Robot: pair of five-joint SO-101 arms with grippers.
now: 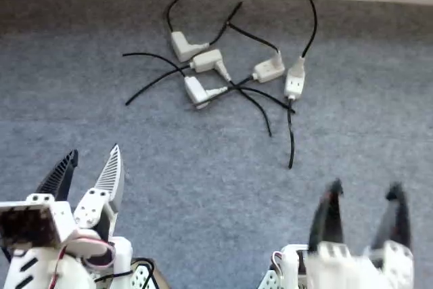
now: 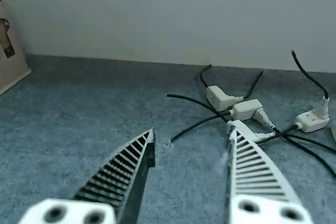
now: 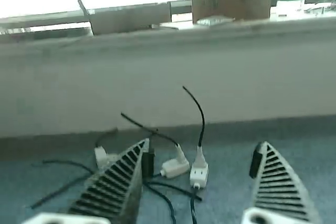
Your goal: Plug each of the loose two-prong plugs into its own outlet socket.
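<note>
Several white plug and socket pieces with short black cords lie tangled on the grey carpet at the far middle. Among them are an angled plug [image 1: 181, 45], a socket piece [image 1: 206, 61], a two-prong plug [image 1: 197, 91], another plug [image 1: 269, 69] and an outlet socket [image 1: 294, 80]. My left gripper [image 1: 88, 168] stands open at the near left, well short of the pile. In its wrist view the left gripper [image 2: 191, 134] frames the plug [image 2: 218, 97] and socket piece [image 2: 247, 110]. My right gripper [image 1: 362, 209] is open at the near right, nothing between its fingers; from its wrist, the right gripper [image 3: 203, 145] faces the outlet socket [image 3: 199, 171].
A pale wall [image 2: 168, 14] rises just behind the pile at the carpet's far edge. A cardboard box [image 2: 9, 45] stands at the far left. Loose cord ends [image 1: 291, 153] trail toward the near side. Bare carpet [image 1: 216, 187] lies between the grippers and the pile.
</note>
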